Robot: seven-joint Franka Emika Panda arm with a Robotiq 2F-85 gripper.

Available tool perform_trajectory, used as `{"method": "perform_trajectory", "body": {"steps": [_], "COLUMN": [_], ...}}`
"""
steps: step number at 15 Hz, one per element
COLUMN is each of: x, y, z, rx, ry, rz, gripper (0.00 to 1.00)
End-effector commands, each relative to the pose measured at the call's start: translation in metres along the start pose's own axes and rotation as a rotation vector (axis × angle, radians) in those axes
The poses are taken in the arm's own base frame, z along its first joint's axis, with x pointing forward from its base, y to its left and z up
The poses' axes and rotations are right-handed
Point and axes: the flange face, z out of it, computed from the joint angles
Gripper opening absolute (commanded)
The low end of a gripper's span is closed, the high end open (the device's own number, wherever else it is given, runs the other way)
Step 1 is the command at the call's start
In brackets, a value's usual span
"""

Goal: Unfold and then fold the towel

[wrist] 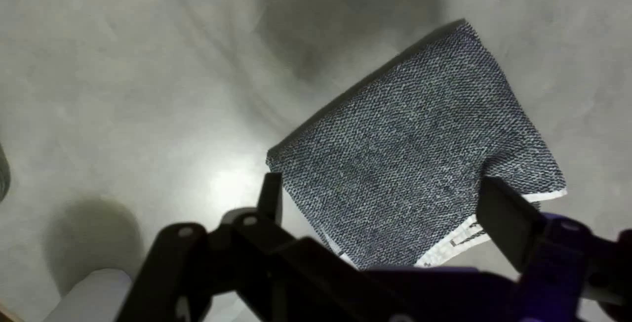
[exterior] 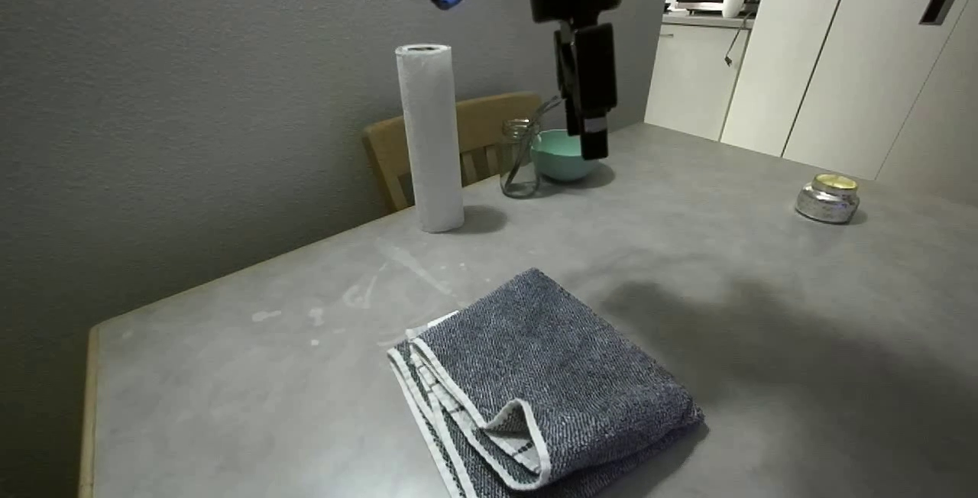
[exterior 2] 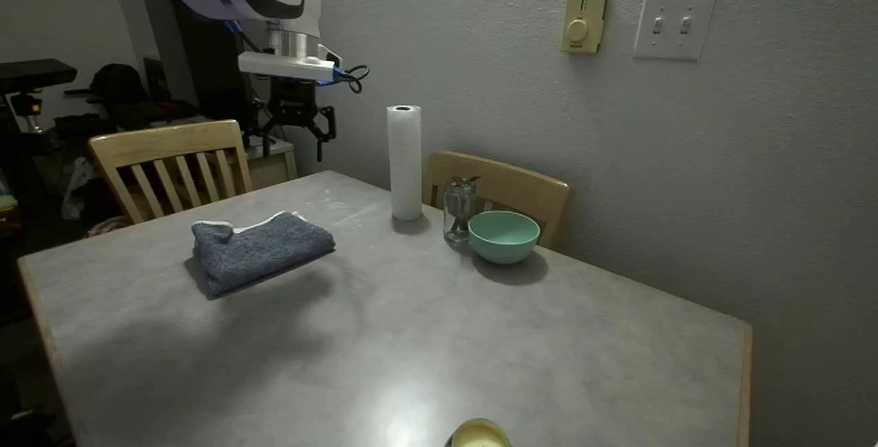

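At five o'clock from the paper roll (exterior: 432, 139) in an exterior view, the towel (exterior: 550, 360) lies folded; the claw (exterior 2: 293, 152) hangs higher, spread wide, empty; unfolding seems due, calling for a pinch at the raised edge

1. The towel (exterior: 542, 353) is showing flecked grey-blue, edged in white.
2. The bowl (exterior 2: 504, 241) is showing mint green.
3. The paper roll (exterior 2: 405, 162) is gleaming white.
4. The table (exterior 2: 583, 351) is wearing mottled grey, turning tan at its edges.
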Motion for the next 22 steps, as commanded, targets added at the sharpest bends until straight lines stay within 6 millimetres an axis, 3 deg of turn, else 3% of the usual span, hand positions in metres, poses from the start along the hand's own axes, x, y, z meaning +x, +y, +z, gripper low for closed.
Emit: {"method": "perform_trajectory", "body": {"steps": [1,4,5,8,13,15,18,22], "x": [0.052,0.082,0.066,0.084,0.084,0.089,0.097,0.106], "y": [0.0,-0.01,-0.015,-0.017,-0.013,-0.014,-0.038,-0.088], "z": [0.01,0.018,0.016,0.023,0.02,0.032,0.053,0.076], "rx": [0.007,0.028,0.02,0.025,0.025,0.029,0.051,0.092], "ry": [-0.051,-0.081,-0.056,-0.07,-0.068,-0.099,-0.116,-0.13], "rz": [-0.076,-0.107,-0.086,-0.1,-0.096,-0.084,0.074,0.333], "gripper": [1.0,1.0,1.0,1.0,1.0,1.0,1.0,1.0]}}
